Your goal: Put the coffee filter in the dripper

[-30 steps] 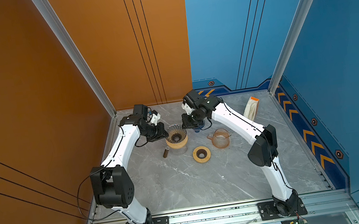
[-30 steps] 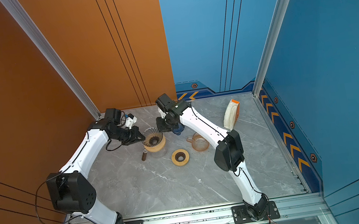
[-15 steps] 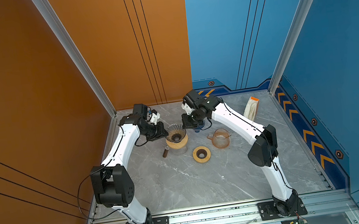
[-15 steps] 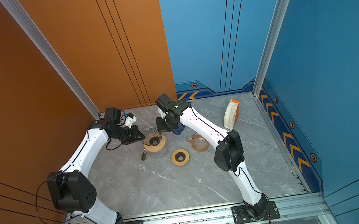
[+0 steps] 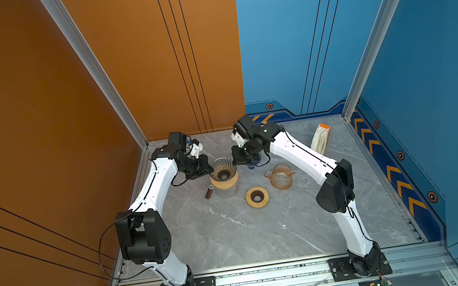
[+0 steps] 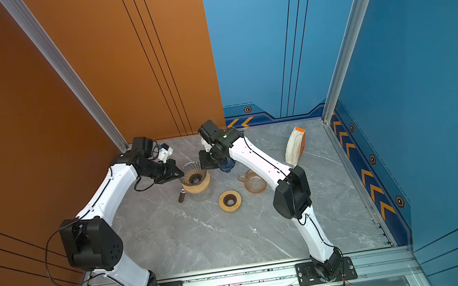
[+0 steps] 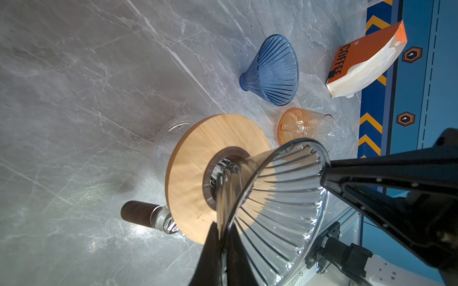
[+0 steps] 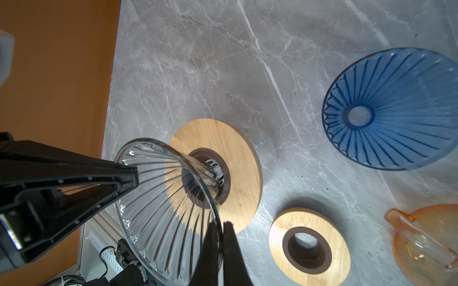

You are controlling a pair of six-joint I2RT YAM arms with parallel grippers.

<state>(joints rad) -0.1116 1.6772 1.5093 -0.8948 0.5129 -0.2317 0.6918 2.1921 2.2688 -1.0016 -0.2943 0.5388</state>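
Note:
A clear ribbed glass dripper (image 5: 222,172) (image 6: 194,175) sits in a wooden collar (image 7: 198,178) on a glass carafe. My left gripper (image 5: 212,170) (image 7: 221,229) is shut on the dripper's rim on its left side. My right gripper (image 5: 235,162) (image 8: 220,224) is shut on the opposite side of the rim. The dripper (image 7: 277,198) (image 8: 163,198) holds no paper. The coffee filter pack (image 5: 320,138) (image 6: 295,146) (image 7: 364,64), white papers in an orange box, leans at the back right, well away from both grippers.
A blue dripper (image 7: 272,71) (image 8: 391,109) stands upright just behind the right gripper. An orange glass server (image 5: 281,177) and a loose wooden ring (image 5: 257,197) stand right of the carafe. The carafe's dark handle (image 5: 208,190) points forward-left. Walls enclose the back and sides.

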